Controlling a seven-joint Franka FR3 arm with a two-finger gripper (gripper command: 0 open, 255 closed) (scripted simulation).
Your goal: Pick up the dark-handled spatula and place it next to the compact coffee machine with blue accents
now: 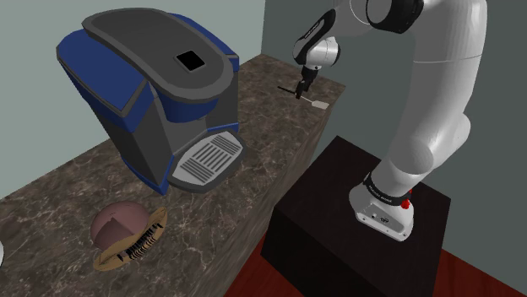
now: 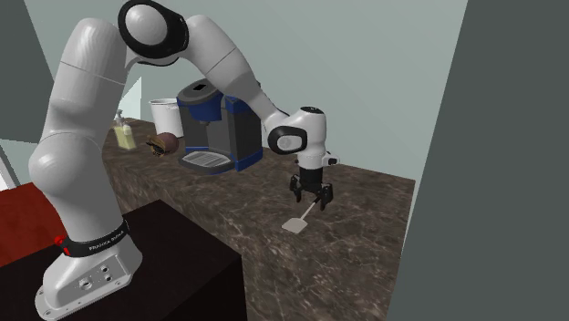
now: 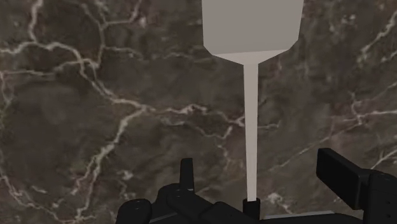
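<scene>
In the shoulder view, the arm (image 1: 439, 101) is reaching from the black stand (image 1: 329, 211) up and to the left over the dark marbled counter (image 1: 262, 126). The tool (image 1: 301, 91) is pointing down over the counter's far end, right above the spatula (image 1: 321, 105). The spatula is lying there with its pale blade toward the view's right and its dark handle poking out to the left of the tool. The blue and grey coffee machine (image 1: 169, 101) is standing well apart from it, toward the view's left. A brown object (image 1: 127, 236) is sitting nearer the camera.

In the second exterior view, the tool (image 2: 310, 202) is hanging low over the counter (image 2: 365, 237) with its fingers spread. The spatula (image 2: 295, 224) is lying with its blade just below them in the picture. The coffee machine (image 2: 214, 128) is standing farther back along the counter. Beyond it are a brown object (image 2: 164, 144), a white tub (image 2: 164, 114) and a yellowish bottle (image 2: 124, 135).

In the wrist view, the tool (image 3: 257, 162) is standing spread. The spatula (image 3: 251, 38) is lying on the counter (image 3: 95, 95), its thin shaft running between the two fingers (image 3: 340, 175). Neither finger is touching it, and the blade is lying ahead of the fingertips.
</scene>
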